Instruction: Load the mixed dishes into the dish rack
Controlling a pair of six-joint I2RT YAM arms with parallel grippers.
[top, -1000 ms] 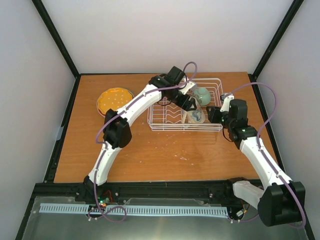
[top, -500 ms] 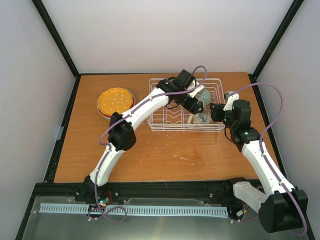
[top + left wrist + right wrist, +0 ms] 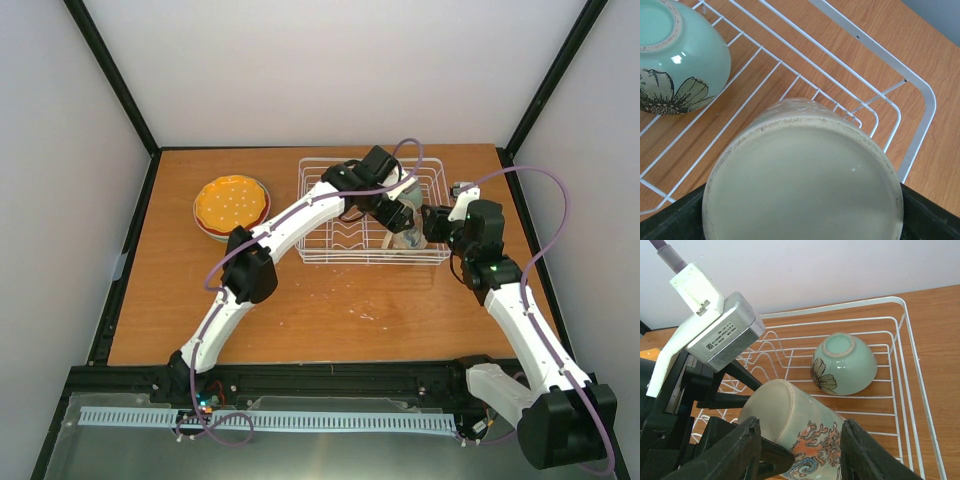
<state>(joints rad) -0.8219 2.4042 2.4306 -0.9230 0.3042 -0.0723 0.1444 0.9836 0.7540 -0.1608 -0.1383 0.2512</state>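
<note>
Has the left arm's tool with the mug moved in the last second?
Yes. Seen from above, the left tool has carried the cream mug rightward along the dish rack, toward its right end and the right tool.

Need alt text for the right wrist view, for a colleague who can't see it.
The cream mug lies tilted over the white dish rack, the left hand closed around it, the right hand part open. Behind it, the small teal bowl sits upside down in the rack.

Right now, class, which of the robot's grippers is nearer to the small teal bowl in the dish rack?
Left. The left gripper, holding the mug, sits right beside the teal bowl; the right gripper waits at the rack's right end, past the mug.
</note>
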